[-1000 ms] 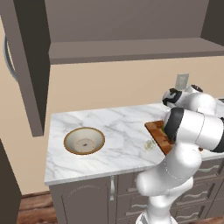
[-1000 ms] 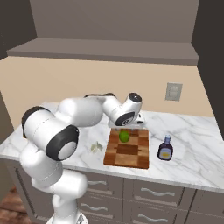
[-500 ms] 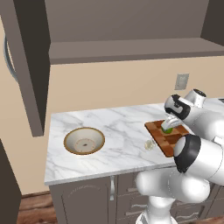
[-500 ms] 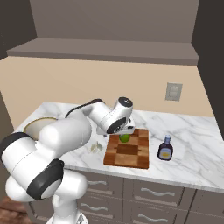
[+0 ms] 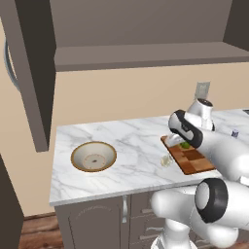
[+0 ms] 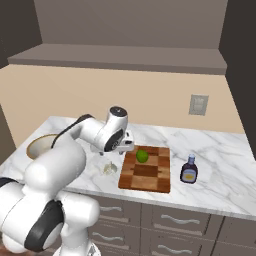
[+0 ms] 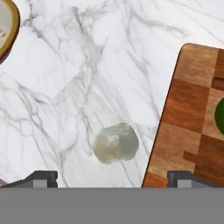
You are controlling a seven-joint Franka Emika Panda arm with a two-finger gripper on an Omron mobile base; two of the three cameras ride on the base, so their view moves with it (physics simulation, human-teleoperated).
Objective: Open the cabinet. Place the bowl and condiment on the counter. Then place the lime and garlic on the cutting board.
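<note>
Garlic (image 7: 116, 143) lies on the counter (image 7: 87, 65) just left of the cutting board (image 7: 188, 127), beneath the open, empty claw (image 7: 116, 177).

White, glossy arm (image 6: 55, 175) of rounded segments with dark grey joint rings; two small dark grey finger tips (image 7: 40, 178) end it.

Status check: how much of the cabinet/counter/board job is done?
Done: cabinet open; bowl and condiment stand on the counter; lime lies on the cutting board. In hand: open gripper over the garlic, nothing held. Left: garlic, on marble beside the board.
</note>
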